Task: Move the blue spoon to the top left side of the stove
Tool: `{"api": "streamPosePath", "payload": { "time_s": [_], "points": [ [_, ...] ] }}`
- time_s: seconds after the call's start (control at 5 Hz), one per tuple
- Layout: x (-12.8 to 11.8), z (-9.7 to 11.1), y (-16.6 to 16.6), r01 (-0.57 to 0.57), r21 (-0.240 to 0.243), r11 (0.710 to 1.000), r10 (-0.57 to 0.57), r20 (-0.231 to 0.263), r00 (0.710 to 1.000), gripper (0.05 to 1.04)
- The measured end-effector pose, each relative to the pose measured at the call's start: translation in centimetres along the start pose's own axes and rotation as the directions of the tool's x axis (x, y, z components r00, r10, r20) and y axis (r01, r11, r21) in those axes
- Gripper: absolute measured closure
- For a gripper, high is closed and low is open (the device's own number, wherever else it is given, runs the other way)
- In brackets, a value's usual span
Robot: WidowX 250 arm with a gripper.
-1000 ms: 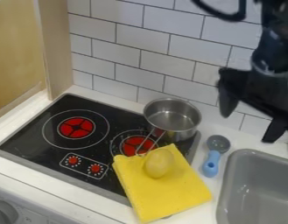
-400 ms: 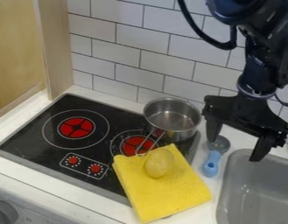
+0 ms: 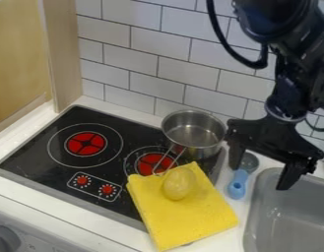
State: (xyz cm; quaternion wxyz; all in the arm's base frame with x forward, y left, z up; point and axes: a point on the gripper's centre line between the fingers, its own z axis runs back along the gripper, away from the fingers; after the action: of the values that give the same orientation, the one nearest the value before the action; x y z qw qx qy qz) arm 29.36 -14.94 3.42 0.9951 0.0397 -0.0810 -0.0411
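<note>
You have the black stovetop point(image 3: 36, 155) at the left of the counter, and the gray sink point(image 3: 279, 224) at the lower right. A folded yellow cloth point(image 3: 190, 219) lies across the stovetop's front right edge and onto the counter. Your gripper point(image 3: 259, 177) hangs over the spoon and sink edge, its fingers spread wide with nothing between them. You see the metal saucepan point(image 3: 194, 135) at the stovetop's back right corner. Your blue spoon point(image 3: 237, 186) lies on the counter between stovetop and sink, its gray bowl toward the wall. A yellow oval object point(image 3: 180, 183) rests on the cloth.

Spoon point(image 3: 237, 187) btwn stove point(image 3: 36, 155) & sink point(image 3: 276, 206); pot point(image 3: 194, 134) on stove, behind cloth point(image 3: 189, 215).
</note>
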Motion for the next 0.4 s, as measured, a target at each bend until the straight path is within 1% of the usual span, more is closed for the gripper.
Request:
{"api": "streamPosePath", "payload": {
  "time_s": [0.2, 0.4],
  "points": [
    [-0.42, -0.81, 0.09, -0.011, 0.016, 1.000, 0.012, -0.029, 0.999, 0.085],
    [-0.60, -1.77, 0.22, -0.015, 0.016, 1.000, 0.016, -0.051, 0.999, 0.085]
  ]
}}
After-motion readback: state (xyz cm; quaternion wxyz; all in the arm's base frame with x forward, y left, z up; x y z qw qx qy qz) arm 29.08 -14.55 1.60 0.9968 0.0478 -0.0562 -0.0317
